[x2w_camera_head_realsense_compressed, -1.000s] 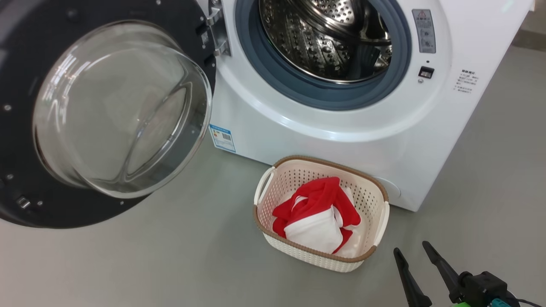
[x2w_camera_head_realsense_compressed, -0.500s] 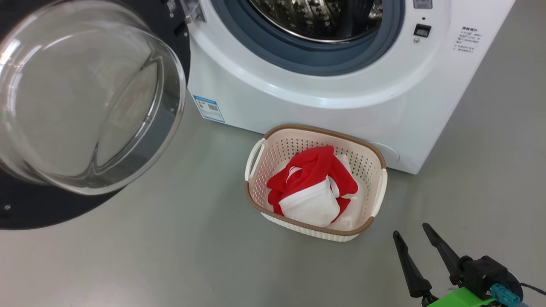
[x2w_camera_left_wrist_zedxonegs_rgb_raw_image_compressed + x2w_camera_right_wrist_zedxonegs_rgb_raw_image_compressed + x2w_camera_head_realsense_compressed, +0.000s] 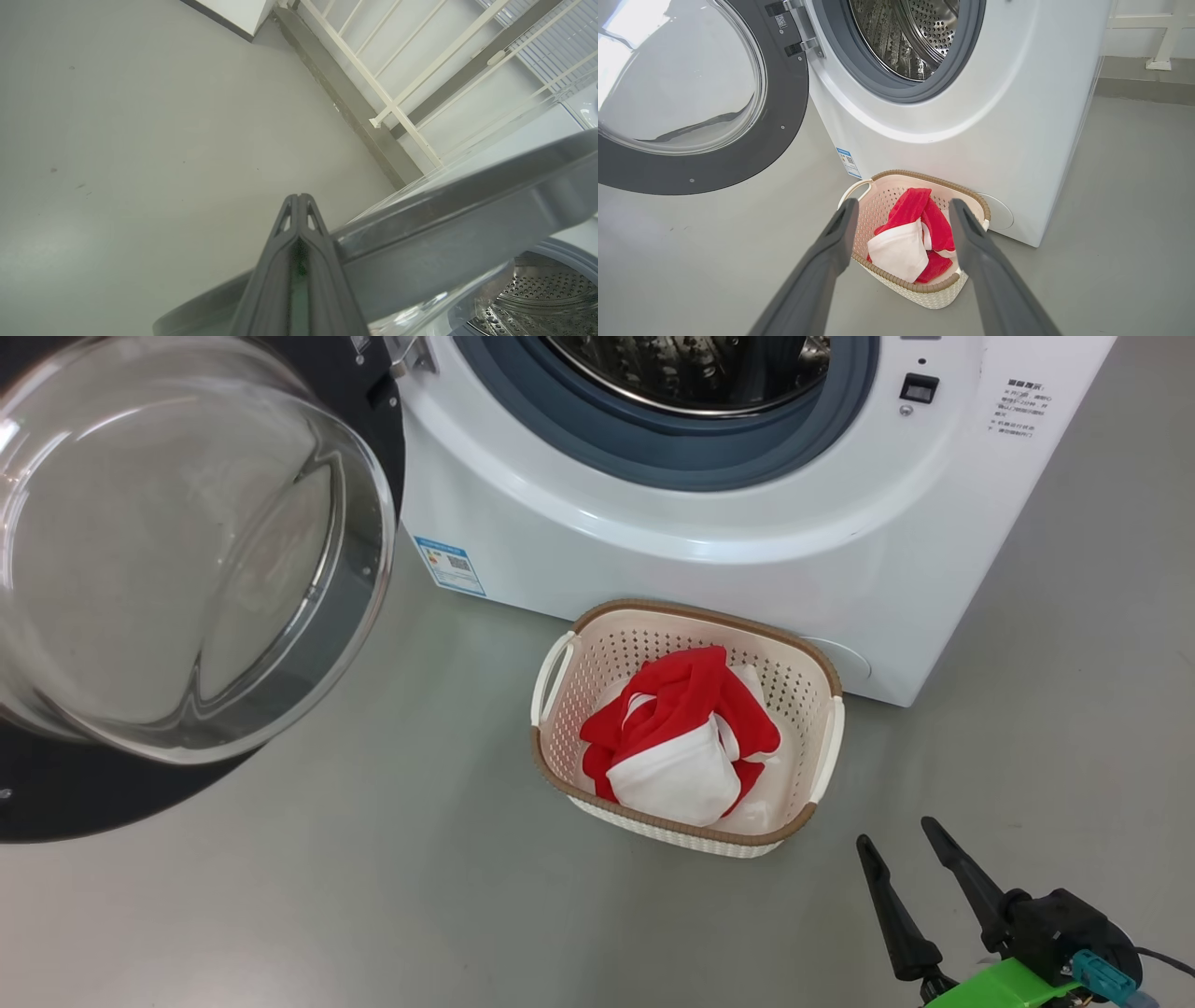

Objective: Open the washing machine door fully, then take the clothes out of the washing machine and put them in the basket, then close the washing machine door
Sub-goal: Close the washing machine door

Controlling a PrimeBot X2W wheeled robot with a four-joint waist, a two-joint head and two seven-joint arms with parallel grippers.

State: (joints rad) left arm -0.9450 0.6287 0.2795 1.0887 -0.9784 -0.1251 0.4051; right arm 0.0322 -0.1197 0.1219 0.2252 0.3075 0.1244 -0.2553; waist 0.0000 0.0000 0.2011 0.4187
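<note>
We see one washing machine (image 3: 653, 560) standing on the grey floor (image 3: 373, 896), its round opening facing us. Its one washing machine door (image 3: 187, 551) is swung wide to the left on the hinges (image 3: 803, 46) at the left of the opening. The door's inner face is turned our way and the clear glass bowl bulges out towards us.

One basket (image 3: 686, 831) stands upright on the floor just before the machine's lower front, mouth up. Its long axis runs roughly along the machine's front, with its two handles at the short ends. The clothes (image 3: 681, 747) lie bundled inside it; they look like one red-and-white piece, with a white part towards the near side.

The right tool (image 3: 895, 831) hangs low at the right, apart from the basket. Its two fingers are spread wide with nothing between them and point towards the basket. In the left wrist view the left tool (image 3: 299, 198) has its fingers pressed together on nothing. It lies right by the door's grey edge, and we cannot tell whether they touch.

A blue-edged sticker (image 3: 450, 565) sits at the lower left of the machine's front, and a few lines of dark print (image 3: 1013, 409) at its upper right. Both are too small for us to read.
</note>
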